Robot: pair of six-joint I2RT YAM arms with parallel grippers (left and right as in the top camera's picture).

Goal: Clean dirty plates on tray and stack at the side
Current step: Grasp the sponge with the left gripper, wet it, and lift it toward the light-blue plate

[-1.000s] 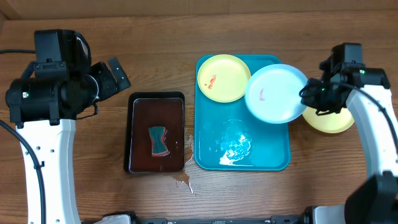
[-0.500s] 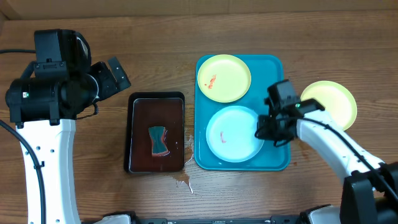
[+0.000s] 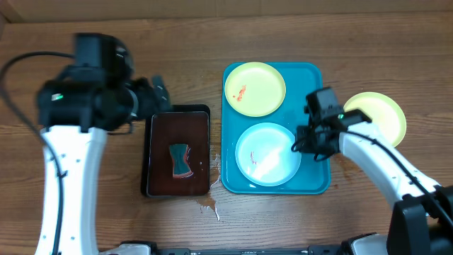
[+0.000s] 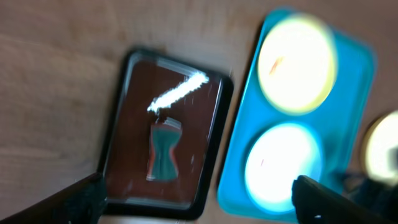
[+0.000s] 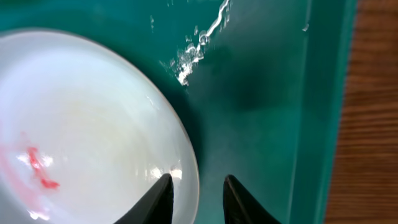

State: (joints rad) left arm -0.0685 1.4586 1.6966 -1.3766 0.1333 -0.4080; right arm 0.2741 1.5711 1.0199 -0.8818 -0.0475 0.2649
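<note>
The turquoise tray (image 3: 317, 177) holds a pale yellow-green plate (image 3: 255, 88) with a red smear at the back. In front of it lies the pale blue-white plate (image 3: 267, 154), flat on the tray and also smeared. Another yellow-green plate (image 3: 379, 117) lies on the table right of the tray. My right gripper (image 3: 307, 144) is at the blue-white plate's right rim. In the right wrist view its jaws (image 5: 196, 186) stand slightly apart astride that rim, with the plate (image 5: 81, 124) loose between them. My left gripper (image 3: 157, 92) hangs wide open above the table's left half, holding nothing (image 4: 199, 190).
A black tray (image 3: 178, 112) of dark liquid with a teal sponge (image 3: 180, 160) in it sits left of the turquoise tray. A small puddle (image 3: 209, 205) lies on the wood in front of it. Water glints on the turquoise tray floor (image 5: 199, 43).
The right gripper carried the blue-white plate down onto the tray's front half and has just parted its jaws. The left arm has swung right, toward the black tray.
</note>
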